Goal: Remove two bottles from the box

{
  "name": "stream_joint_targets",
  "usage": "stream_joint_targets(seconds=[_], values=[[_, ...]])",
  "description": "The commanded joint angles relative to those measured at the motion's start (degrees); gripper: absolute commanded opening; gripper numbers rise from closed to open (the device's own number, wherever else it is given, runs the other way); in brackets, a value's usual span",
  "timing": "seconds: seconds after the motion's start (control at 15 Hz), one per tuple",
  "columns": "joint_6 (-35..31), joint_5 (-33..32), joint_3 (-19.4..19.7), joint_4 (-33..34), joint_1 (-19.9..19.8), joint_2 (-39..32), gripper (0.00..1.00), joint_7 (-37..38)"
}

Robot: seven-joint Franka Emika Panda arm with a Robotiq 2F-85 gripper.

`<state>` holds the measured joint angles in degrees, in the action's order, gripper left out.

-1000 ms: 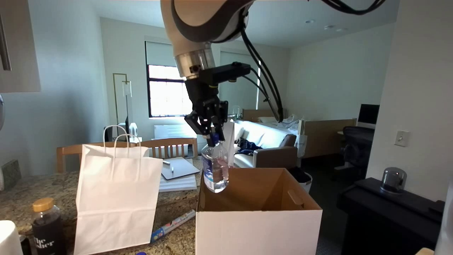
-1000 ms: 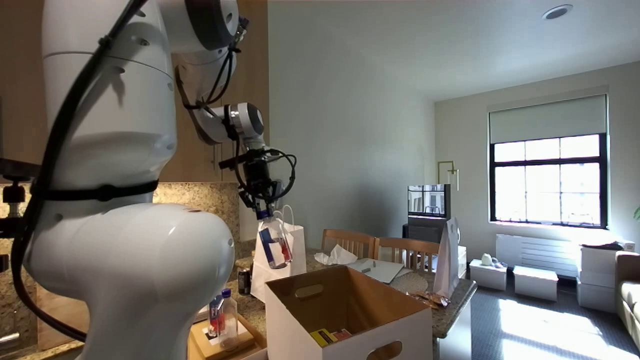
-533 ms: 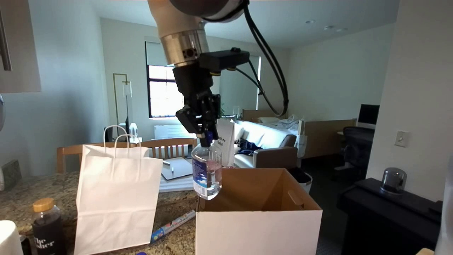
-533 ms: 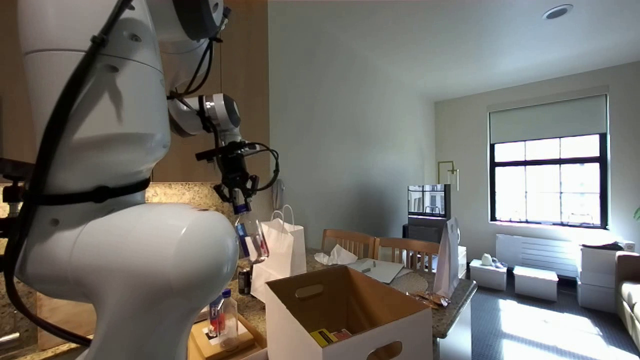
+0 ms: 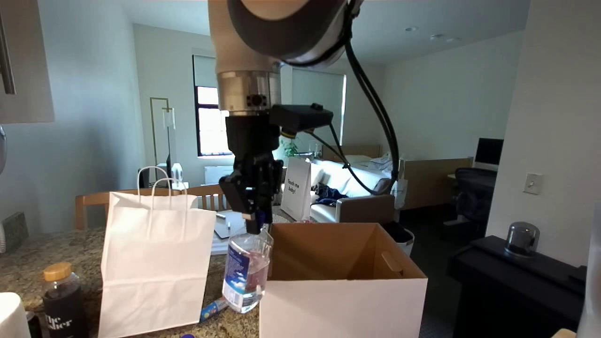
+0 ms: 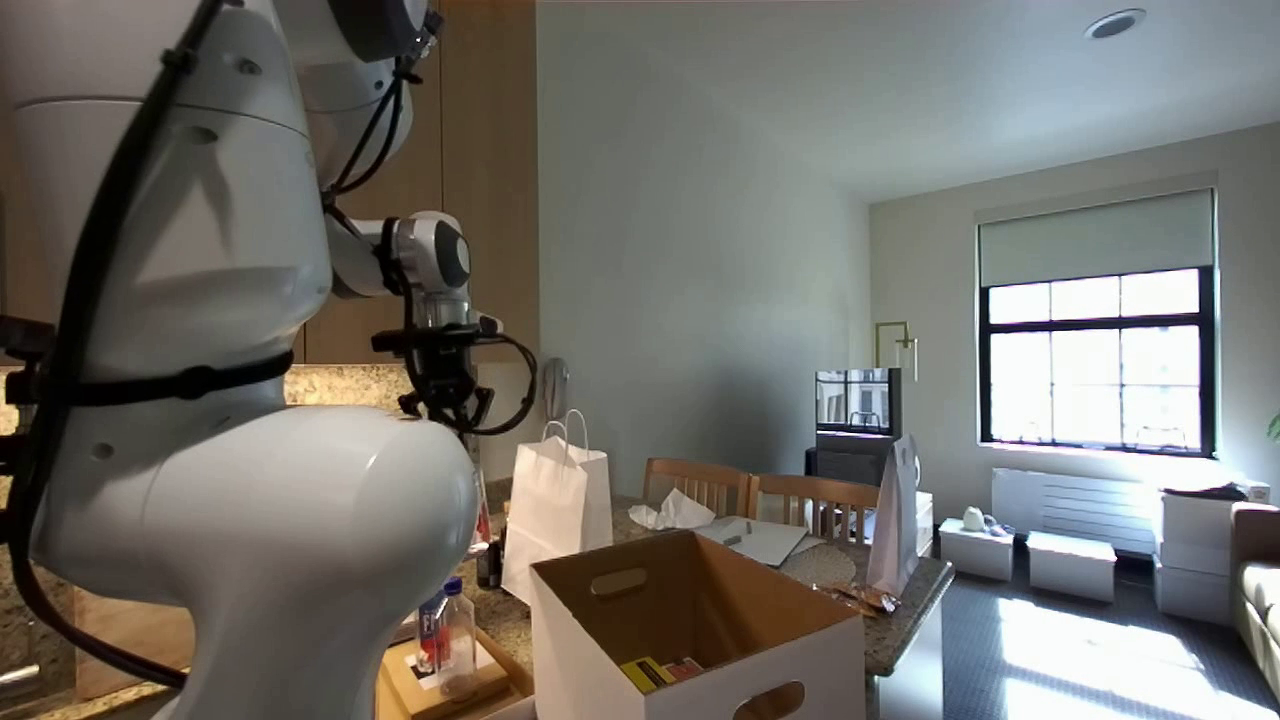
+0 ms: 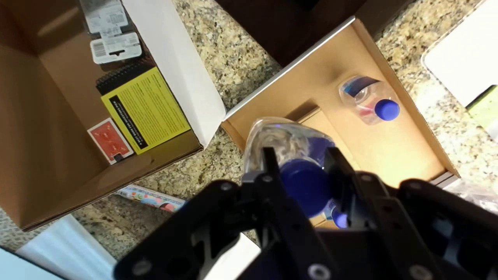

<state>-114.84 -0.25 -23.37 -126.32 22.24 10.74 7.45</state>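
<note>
My gripper [image 7: 301, 161] is shut on the blue cap [image 7: 305, 188] of a clear bottle [image 5: 246, 274], one finger on either side. In an exterior view this bottle hangs slightly tilted above the counter, just left of the box [image 5: 342, 310]. In another exterior view the arm hides most of it. The box is a tall open carton, white outside and brown inside; no bottle shows in its visible part. Two more blue-capped bottles stand in a shallow cardboard tray: one bottle [image 7: 367, 101] is plain in the wrist view, while the second bottle [image 7: 340, 219] is mostly covered by my gripper.
The shallow tray [image 7: 408, 105] lies beside the box. Inside the box are a yellow notebook [image 7: 146, 111] and a red card pack [image 7: 110, 140]. A white paper bag [image 5: 155, 263], a patterned tube [image 5: 213, 307] and a dark labelled jar [image 5: 61, 300] stand or lie nearby on the counter.
My gripper has carried the bottle down and leftward, from over the box's edge to beside it. The arm has swung left in both exterior views. The grip has stayed shut.
</note>
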Motion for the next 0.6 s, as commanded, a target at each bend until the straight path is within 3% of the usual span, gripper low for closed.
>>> stream_joint_targets(seconds=[0.0,0.53], values=[[-6.92,1.15,-0.31,-2.39,0.04,-3.86,0.13,0.38],[-5.30,-1.77,0.17,5.11,1.03,-21.67,0.13,2.46]])
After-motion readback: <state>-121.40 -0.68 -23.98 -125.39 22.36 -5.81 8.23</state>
